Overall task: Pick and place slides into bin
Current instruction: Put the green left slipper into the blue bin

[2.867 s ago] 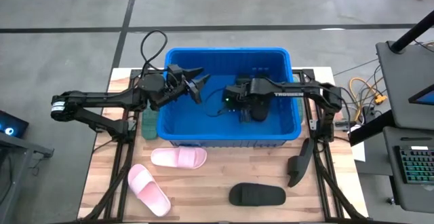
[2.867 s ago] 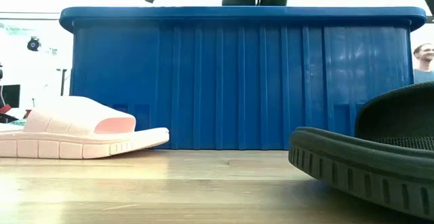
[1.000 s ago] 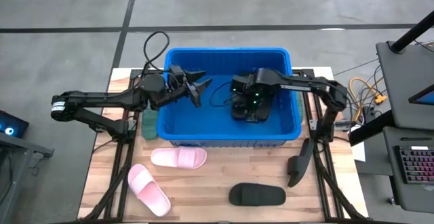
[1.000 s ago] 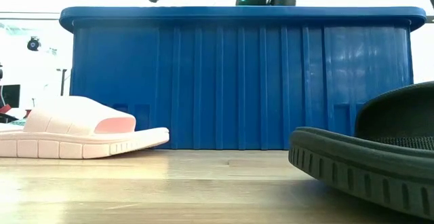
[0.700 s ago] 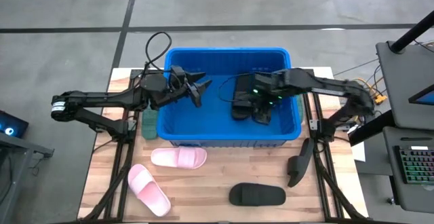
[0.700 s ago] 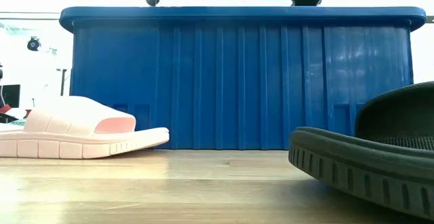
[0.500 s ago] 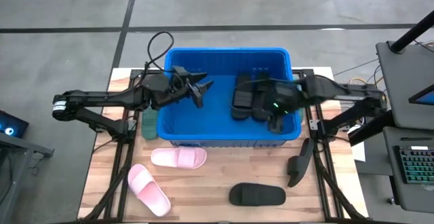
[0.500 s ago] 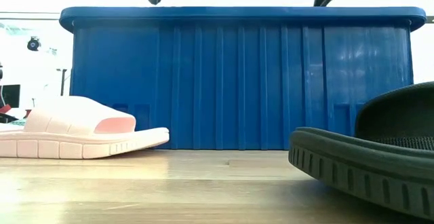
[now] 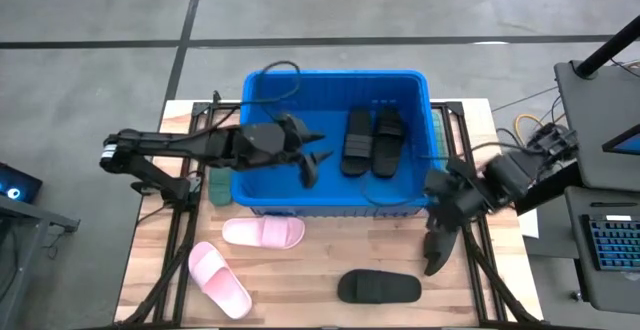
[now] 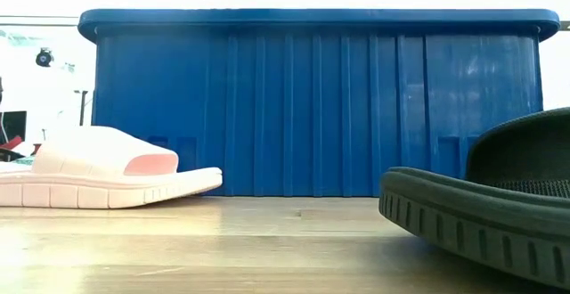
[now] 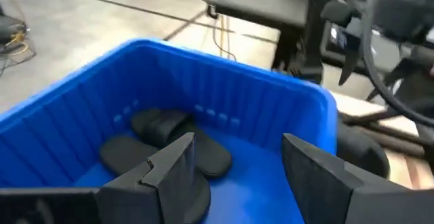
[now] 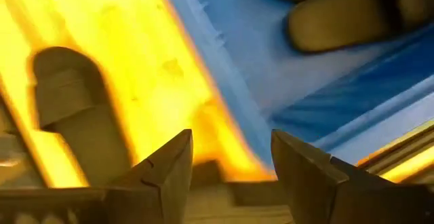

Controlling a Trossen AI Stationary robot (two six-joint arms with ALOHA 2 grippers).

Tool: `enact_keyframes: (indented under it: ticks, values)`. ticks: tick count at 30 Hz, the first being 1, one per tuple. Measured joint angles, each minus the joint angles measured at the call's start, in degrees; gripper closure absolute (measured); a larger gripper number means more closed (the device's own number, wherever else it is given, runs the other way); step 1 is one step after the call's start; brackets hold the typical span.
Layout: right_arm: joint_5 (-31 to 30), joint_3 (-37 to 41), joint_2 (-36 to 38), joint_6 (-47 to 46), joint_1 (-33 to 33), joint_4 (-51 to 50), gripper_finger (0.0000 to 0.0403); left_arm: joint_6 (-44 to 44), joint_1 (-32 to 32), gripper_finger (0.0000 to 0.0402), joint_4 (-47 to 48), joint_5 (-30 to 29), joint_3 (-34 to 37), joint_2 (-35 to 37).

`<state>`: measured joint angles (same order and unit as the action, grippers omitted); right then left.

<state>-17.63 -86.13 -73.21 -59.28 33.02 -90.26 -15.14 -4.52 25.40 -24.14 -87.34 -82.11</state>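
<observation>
Left tool (image 9: 312,160): open, empty, over bin (image 9: 300,202) | right tool (image 9: 440,198): open, empty

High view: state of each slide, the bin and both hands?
Two black slides: in the bin, side by side.
Two pink slides: on the table.
Black slide: on the table.
Left hand: open, empty, over the bin.
Right hand: open, empty, outside the bin.

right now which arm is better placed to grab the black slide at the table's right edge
Right. Its open tool hangs just outside the bin, almost above that black slide. The left tool is over the bin's interior, farther off.
</observation>
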Motion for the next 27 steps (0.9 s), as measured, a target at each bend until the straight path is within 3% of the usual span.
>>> enact_keyframes:
  ticks: [7, 14, 27]
  values:
    - [2.5, -0.3, -1.2, -22.1, 11.4, 0.2, 0.0233, 0.6, -5.4, 0.0199, 9.1, 1.0, -0.2, -0.2]
    - [13.5, -0.8, -4.0, -32.2, 14.4, 1.3, 0.0257, 0.6, -13.8, 0.0199, 20.4, -9.9, 0.8, 1.6]
    - [11.6, -2.1, -11.0, -50.3, 18.2, 7.1, 0.0272, -8.8, -22.8, 0.0199, 20.5, -10.9, 9.9, 3.6]
